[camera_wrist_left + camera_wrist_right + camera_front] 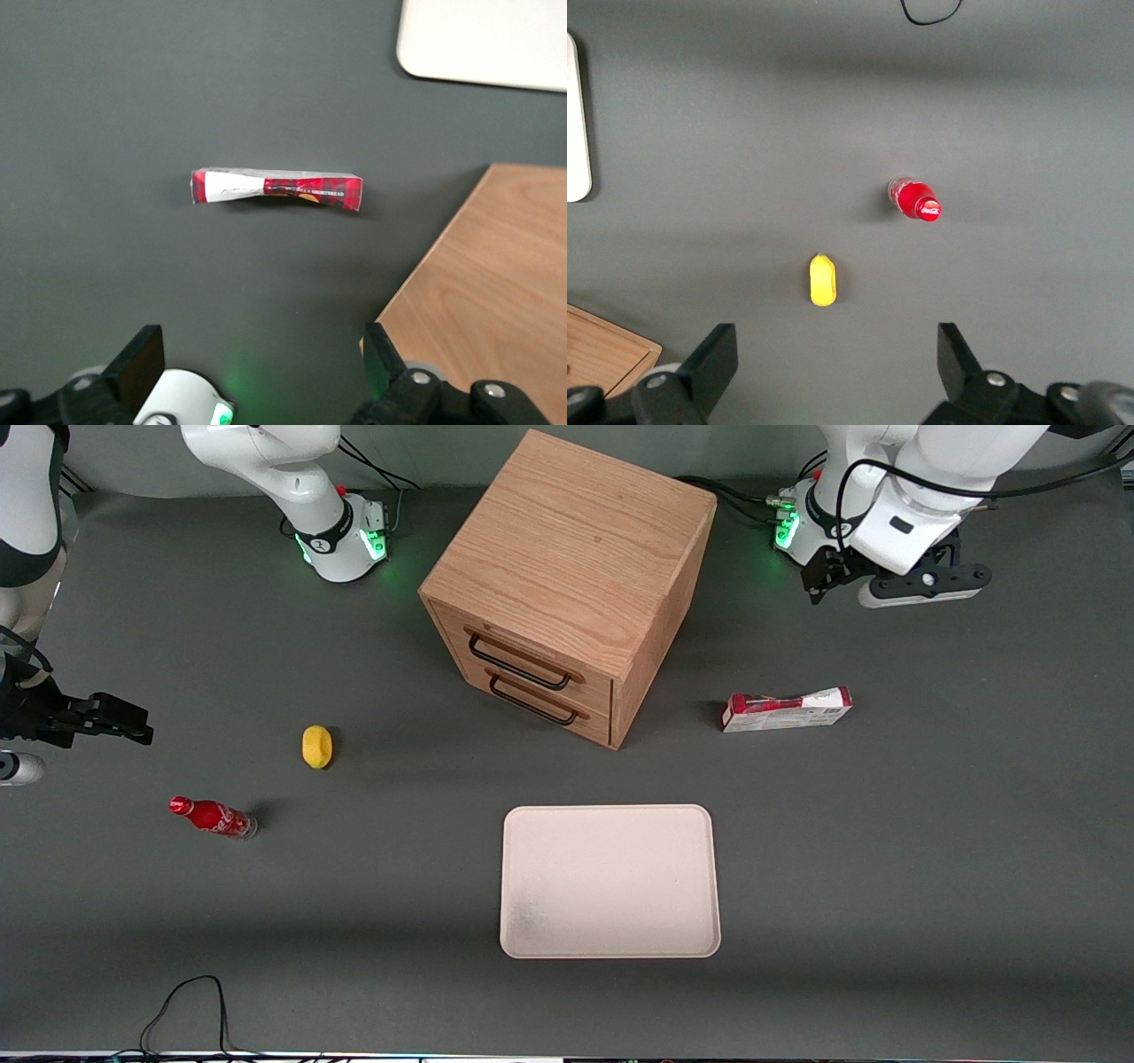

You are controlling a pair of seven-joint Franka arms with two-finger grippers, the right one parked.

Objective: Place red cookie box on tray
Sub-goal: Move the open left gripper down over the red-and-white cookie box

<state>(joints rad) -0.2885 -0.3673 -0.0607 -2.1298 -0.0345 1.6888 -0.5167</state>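
Hovering high near its own base, the gripper (828, 583) hasn't gone for the box yet.

Landmark = wooden drawer cabinet (567, 584); red cookie box (787, 709) lies on its long edge on the table beside the cabinet, toward the working arm's end, well apart from it; probably a narrow side up so the fingers can straddle it; tray (609, 881) sits in front of the cabinet's drawers, nearer the front camera, nothing on it, so the drop is an easy one; wrist view shows both fingers (142, 359) spread wide, nothing between them, w/ box (276, 189) roughly centred ahead; looks like lining up for a descent.
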